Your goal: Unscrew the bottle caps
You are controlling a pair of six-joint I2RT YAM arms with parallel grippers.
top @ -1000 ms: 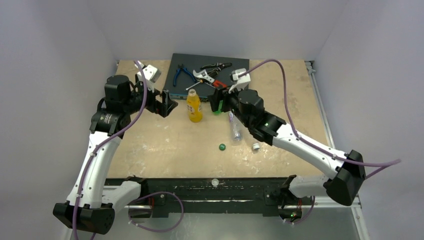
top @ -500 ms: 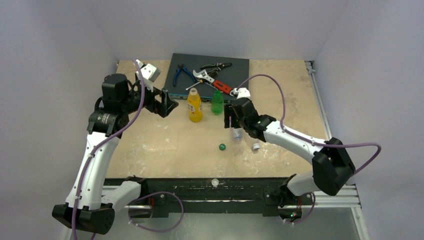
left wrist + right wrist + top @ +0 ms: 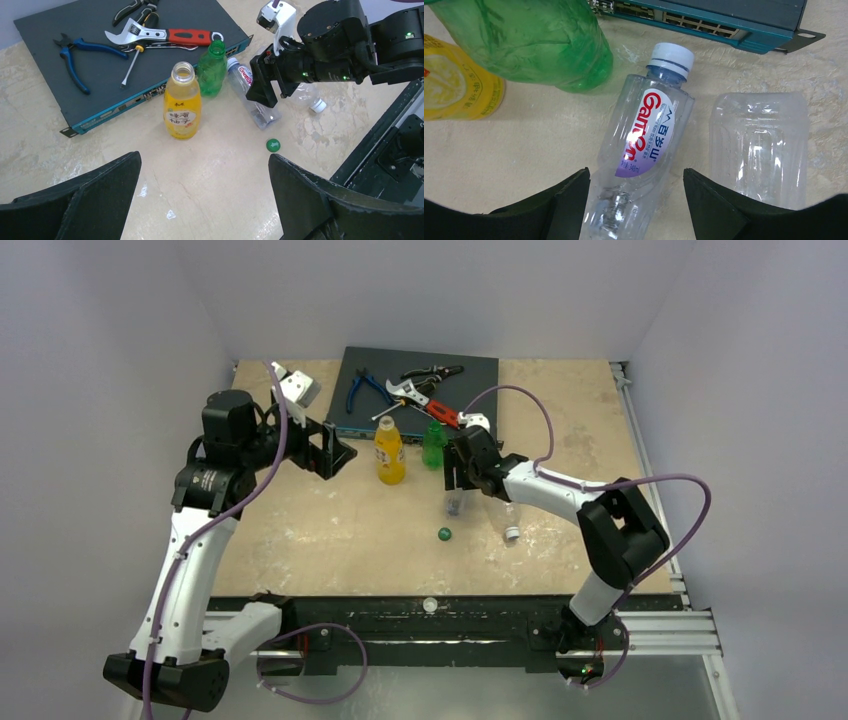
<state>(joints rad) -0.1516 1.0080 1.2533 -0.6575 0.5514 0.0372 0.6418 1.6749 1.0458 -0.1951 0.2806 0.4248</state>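
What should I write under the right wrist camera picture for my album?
The open right gripper hangs over a capped clear bottle lying beside the green bottle.

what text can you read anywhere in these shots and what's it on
"Ganten", in red, on the clear bottle lying on its side.
"百岁山", in blue, beside it on the same bottle; the fine print underneath is too small to read.
"蜂蜜柚子" on the orange-yellow bottle; the small print above it is blurred.
White mark on the green cap: too small to read.
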